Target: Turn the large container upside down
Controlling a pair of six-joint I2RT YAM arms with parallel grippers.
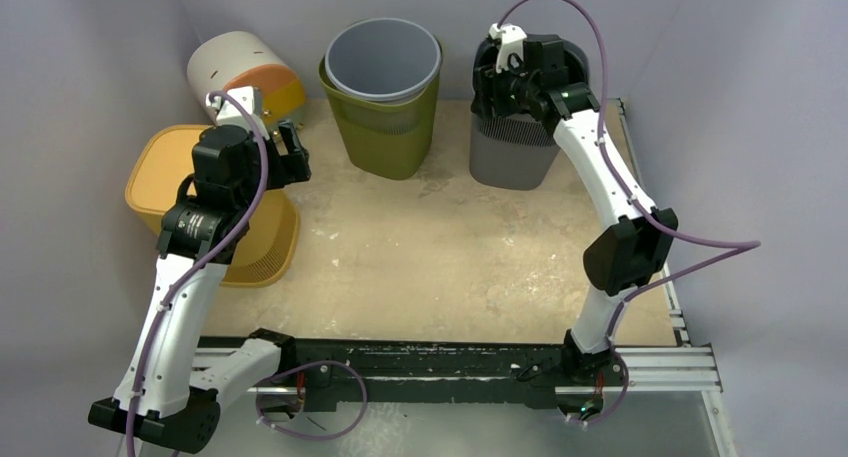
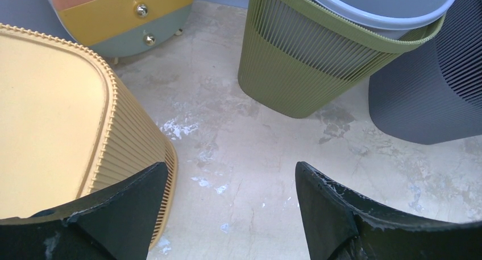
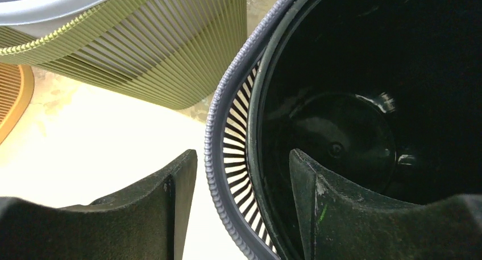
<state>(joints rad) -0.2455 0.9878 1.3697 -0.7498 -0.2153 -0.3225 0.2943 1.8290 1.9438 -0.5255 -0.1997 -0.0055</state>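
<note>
A dark grey ribbed bin [image 1: 510,157] stands upright at the back right, with a black inner bucket [image 3: 352,89] inside it. My right gripper [image 1: 497,72] is open over its left rim. In the right wrist view the gripper [image 3: 243,155] straddles the rim [image 3: 219,118], one finger outside and one inside, with gaps on both sides. A yellow ribbed bin [image 1: 175,182] sits upside down at the left. My left gripper [image 1: 290,147] is open and empty beside it, above bare table [image 2: 231,166]. The grey bin also shows in the left wrist view [image 2: 432,95].
A green ribbed bin [image 1: 385,127] with a light grey liner [image 1: 382,57] stands upright at the back middle, close to the grey bin. A round pastel drawer unit [image 1: 245,72] lies at the back left. Walls enclose the table on three sides.
</note>
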